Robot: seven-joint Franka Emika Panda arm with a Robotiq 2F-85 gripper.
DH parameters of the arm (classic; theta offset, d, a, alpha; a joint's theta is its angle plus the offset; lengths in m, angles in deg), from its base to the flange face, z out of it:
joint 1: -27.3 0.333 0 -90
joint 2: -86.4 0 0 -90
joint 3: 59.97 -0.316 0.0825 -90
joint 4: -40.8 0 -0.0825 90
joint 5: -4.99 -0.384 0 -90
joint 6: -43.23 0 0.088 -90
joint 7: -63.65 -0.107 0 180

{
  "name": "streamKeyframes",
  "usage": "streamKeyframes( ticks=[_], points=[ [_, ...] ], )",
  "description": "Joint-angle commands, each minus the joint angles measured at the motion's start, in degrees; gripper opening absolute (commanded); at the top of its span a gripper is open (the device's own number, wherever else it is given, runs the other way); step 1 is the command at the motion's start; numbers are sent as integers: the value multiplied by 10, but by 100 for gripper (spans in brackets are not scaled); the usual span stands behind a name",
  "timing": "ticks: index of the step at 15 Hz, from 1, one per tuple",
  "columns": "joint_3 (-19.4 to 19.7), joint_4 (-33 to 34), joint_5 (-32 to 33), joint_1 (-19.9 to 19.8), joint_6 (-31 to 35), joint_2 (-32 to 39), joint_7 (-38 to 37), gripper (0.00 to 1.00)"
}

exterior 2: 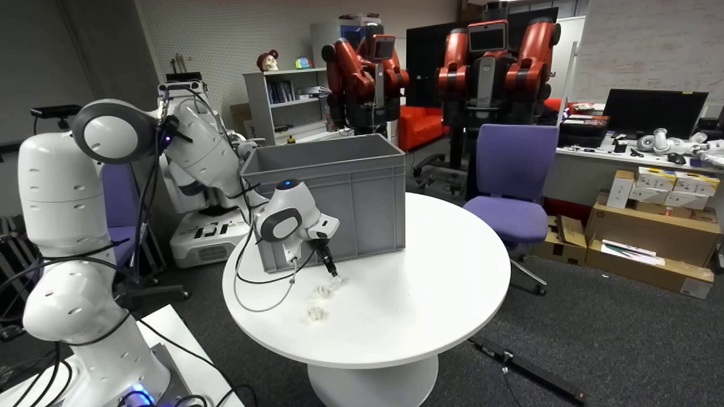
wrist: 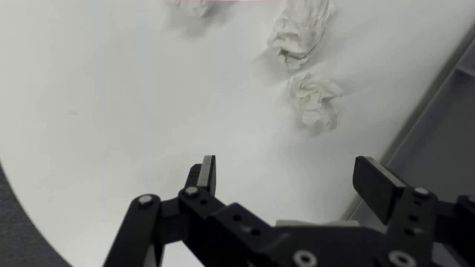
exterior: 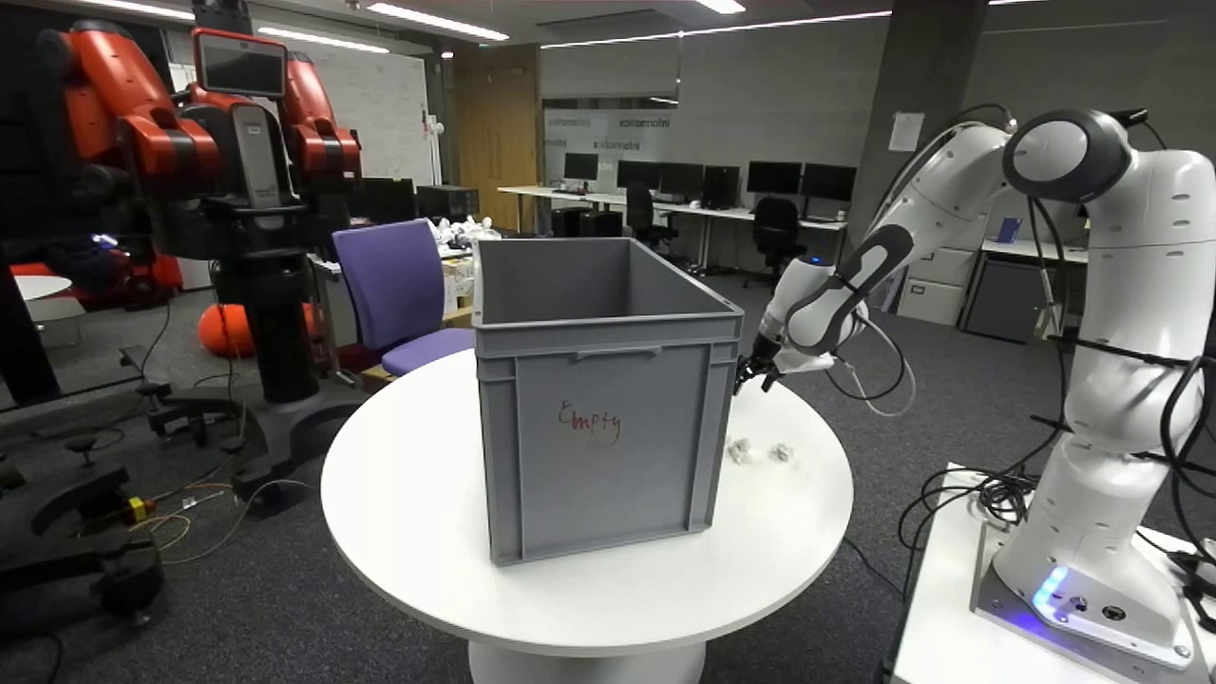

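The grey crate [exterior: 608, 484] reads "Empty" in red, the glass wall [exterior: 608, 134] "informatics", mirrored

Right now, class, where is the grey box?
In an exterior view, the grey box stands on the round white table, left of the gripper and crumpled papers.

A round white table [exterior 2: 452, 271] rests on a white pedestal [exterior 2: 373, 381]. A tall, open-topped, rectangular grey plastic crate [exterior: 608, 489], marked "Empty" in red, stands upright on top. Beside it, two crumpled white paper-like wads [wrist: 313, 100] lie close together; a third wad [exterior 2: 315, 314] lies farther off.
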Motion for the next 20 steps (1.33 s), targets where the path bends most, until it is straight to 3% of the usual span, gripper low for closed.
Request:
streamKeyframes(
  ticks=[1, 3, 5, 11, 20],
  points=[
    [-53, 37, -136, -35, -23, 39, 152, 100],
    [-59, 56, -182, -44, -47, 51, 202, 100],
    [-34, 79, -194, -26, -74, 69, 220, 100],
    [21, 140, -170, 25, -124, 122, 193, 100],
    [58, 217, -149, 92, -162, 192, 159, 100]
  ],
)
